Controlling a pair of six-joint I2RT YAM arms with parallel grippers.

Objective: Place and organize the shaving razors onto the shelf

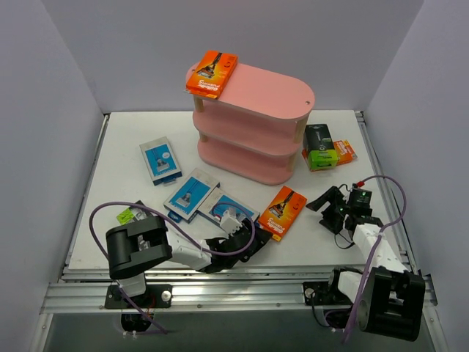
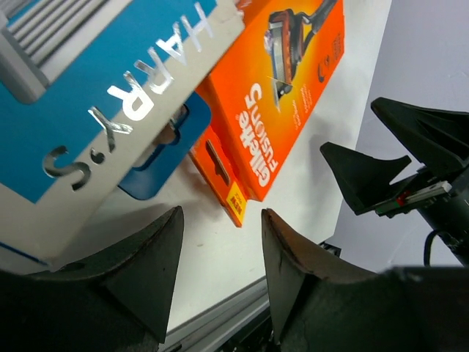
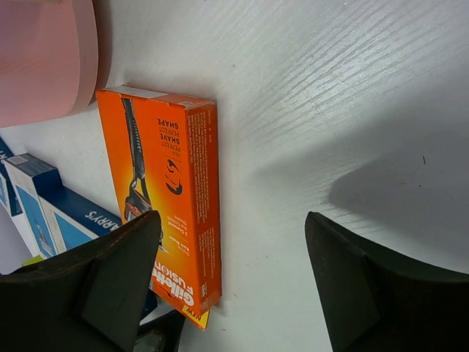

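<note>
Left gripper is down low at 6 o'clock on the table. Its jaws are spread with only bare tabletop in the gap. The near blue pack lies just outside the jaws, on the left in that wrist view. Its right edge meets the orange pack at 5 o'clock; touching or overlapping, I can't tell.

Right gripper hangs at 4 o'clock, out toward the table's right side, jaws wide apart too and pinching nothing. In its wrist view the orange pack lies flat ahead, beside the finger on the left and not between the two.

A lime-green corner pokes out beside the left arm at 8 o'clock, too hidden for me to call.

Going further out, the middle blue pack is at 9 o'clock, right against the near one. The far blue pack lies on its own at 10 o'clock.

The shelf stands at 12 o'clock. Just off its right end, at 2 o'clock, there's a black pack with a second orange pack sticking out on its right; stacked or side by side, can't say. The top orange pack lies on the shelf's top board at the left end, hanging over the edge a bit.
</note>
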